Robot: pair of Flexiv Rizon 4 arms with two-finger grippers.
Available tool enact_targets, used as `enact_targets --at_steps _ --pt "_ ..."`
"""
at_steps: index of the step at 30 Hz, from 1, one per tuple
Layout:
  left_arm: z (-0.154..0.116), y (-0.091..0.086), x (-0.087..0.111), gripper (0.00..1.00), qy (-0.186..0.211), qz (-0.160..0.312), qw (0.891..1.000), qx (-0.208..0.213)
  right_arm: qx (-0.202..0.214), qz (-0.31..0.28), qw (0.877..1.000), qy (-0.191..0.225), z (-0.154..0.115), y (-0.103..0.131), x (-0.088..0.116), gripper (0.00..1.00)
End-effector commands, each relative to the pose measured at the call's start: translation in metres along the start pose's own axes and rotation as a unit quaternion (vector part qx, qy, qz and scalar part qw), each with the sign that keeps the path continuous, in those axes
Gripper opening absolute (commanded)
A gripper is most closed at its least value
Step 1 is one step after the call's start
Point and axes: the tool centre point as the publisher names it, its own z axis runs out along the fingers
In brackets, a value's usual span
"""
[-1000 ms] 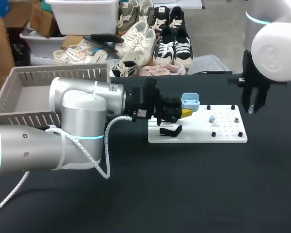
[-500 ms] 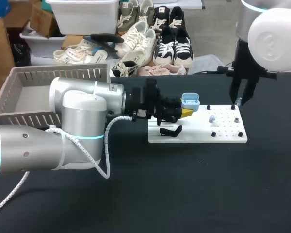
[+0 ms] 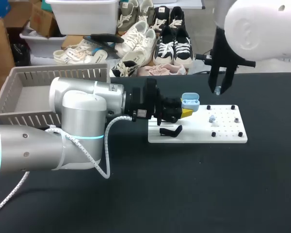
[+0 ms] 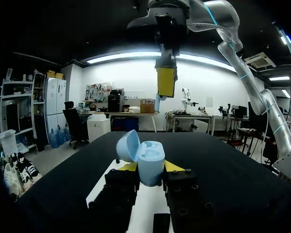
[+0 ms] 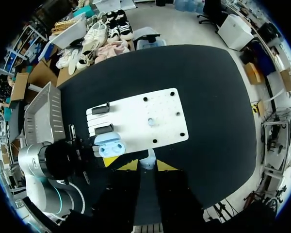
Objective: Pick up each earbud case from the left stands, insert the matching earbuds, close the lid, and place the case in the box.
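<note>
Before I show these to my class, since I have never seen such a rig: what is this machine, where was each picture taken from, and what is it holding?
This is a robot with two silver arms at a black table, each ending in a two-fingered gripper with yellow tips. One picture looks down from above and behind; the two round ones come from wrist cameras. The left gripper is shut on an open light blue earbud case. The right gripper hangs near the white pegboard and seems to pinch a small pale earbud. The board also carries a second earbud and black stands; a grey slatted box stands at the table's left.
</note>
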Motion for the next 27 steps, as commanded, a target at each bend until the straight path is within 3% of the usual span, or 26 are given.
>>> enact_targets --at_steps 1,16,27 --pt "0.000 -0.001 0.001 0.00 -0.001 0.000 1.000 -0.002 0.004 -0.003 1.000 0.007 -0.002 0.013 -0.002 0.00" --pt "0.000 -0.001 0.001 0.00 -0.001 0.000 1.000 -0.002 -0.010 -0.010 1.000 0.014 0.000 0.044 0.002 0.00" --pt "0.000 -0.001 0.001 0.00 -0.001 0.000 1.000 -0.002 -0.007 -0.008 1.000 0.013 -0.001 0.053 0.012 0.00"
